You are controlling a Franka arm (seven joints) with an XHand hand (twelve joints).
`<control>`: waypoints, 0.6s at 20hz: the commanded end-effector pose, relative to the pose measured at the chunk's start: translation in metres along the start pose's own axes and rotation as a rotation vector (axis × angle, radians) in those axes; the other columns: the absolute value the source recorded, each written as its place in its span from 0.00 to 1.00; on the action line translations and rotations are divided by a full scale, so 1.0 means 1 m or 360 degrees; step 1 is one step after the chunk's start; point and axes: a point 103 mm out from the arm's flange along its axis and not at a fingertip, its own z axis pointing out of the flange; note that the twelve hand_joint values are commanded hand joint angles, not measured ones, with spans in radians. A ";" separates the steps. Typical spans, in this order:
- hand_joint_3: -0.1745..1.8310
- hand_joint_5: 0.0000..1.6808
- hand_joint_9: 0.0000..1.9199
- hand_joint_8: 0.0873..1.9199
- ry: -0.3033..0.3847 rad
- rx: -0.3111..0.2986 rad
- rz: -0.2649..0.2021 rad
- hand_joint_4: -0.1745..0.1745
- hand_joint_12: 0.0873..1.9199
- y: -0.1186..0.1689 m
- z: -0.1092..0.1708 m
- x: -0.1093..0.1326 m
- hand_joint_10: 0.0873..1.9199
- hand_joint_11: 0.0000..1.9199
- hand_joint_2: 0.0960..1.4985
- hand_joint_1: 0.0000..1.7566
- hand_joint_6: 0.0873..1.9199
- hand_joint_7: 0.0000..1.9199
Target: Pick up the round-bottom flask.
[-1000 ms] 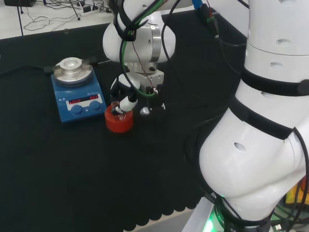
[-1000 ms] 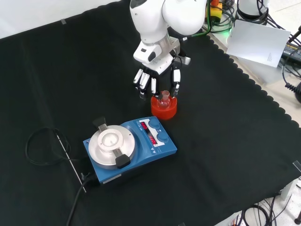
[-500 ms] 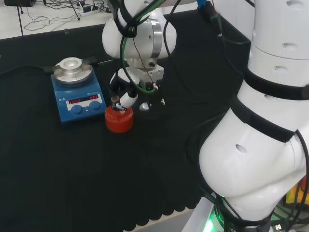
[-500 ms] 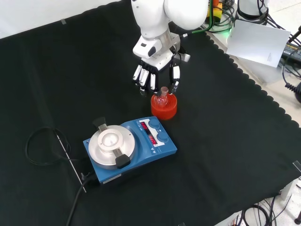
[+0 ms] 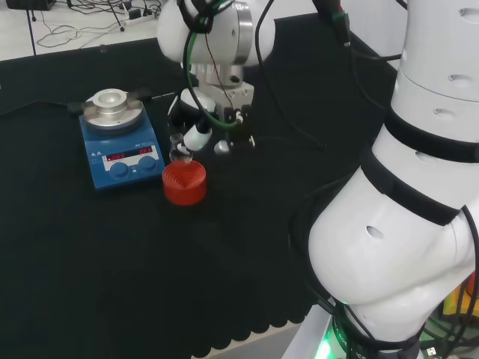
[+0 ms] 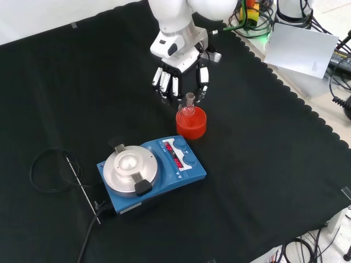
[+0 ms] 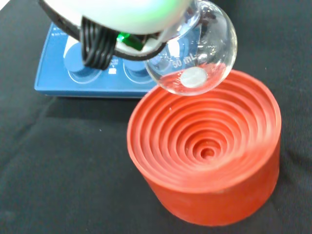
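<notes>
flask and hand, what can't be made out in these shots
- Round-bottom flask neck and how the fingers grip it: hidden in the wrist view by the blurred white part of the hand.
- Flask in the head view: clear glass, barely visible against the black cloth.
- Gap between flask and red ribbed stand: unclear in the front view, where they overlap.

Black cloth (image 6: pixel 263 181) with scalloped edge, pale floor (image 5: pixel 67 26) strewn with cables beyond the bench

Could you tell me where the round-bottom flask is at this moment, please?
In the front view the round-bottom flask is held in the hand, just above the red ribbed stand, beyond the blue stirrer plate; the wrist view shows it clear of the stand.
</notes>
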 end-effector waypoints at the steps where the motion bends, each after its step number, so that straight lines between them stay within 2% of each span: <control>1: 0.49 0.72 0.42 0.31 -0.0021 0.0028 0.0040 1.00 0.66 0.007 -0.039 0.007 0.24 0.27 0.36 0.64 0.42 0.35; 7: 0.49 0.72 0.43 0.31 -0.0047 -0.0030 0.0049 1.00 0.66 0.020 -0.062 0.016 0.24 0.27 0.36 0.64 0.43 0.36; 12: 0.50 0.72 0.43 0.31 -0.0054 -0.0084 0.0086 1.00 0.66 0.035 -0.078 0.022 0.24 0.28 0.36 0.64 0.43 0.36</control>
